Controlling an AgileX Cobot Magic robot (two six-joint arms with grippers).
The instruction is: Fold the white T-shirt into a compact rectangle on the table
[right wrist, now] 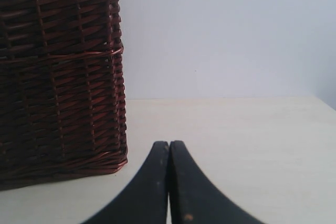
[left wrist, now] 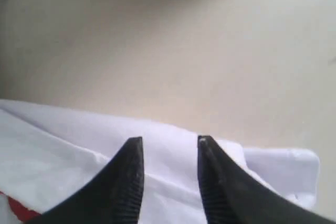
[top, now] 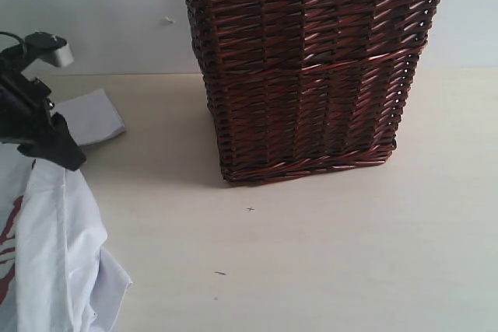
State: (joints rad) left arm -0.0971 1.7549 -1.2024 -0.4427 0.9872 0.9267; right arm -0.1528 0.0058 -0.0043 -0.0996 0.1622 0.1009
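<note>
The white T-shirt point(top: 54, 254) lies rumpled at the near left of the table point(top: 311, 254), red lettering showing at its left edge. My left gripper point(top: 68, 161) moves through the air above the shirt. In the left wrist view that gripper point(left wrist: 169, 140) is partly open, its black fingers above the white T-shirt point(left wrist: 79, 145), with cloth showing in the gap. My right gripper point(right wrist: 169, 143) is shut on nothing, well above the bare table point(right wrist: 252, 140) beside the basket. It is out of the exterior view.
A tall dark brown wicker basket point(top: 307, 75) with cream lace trim stands at the back middle of the table, and also shows in the right wrist view point(right wrist: 58, 77). A flat grey piece of cloth point(top: 93, 117) lies behind my left gripper. A pale wall rises behind.
</note>
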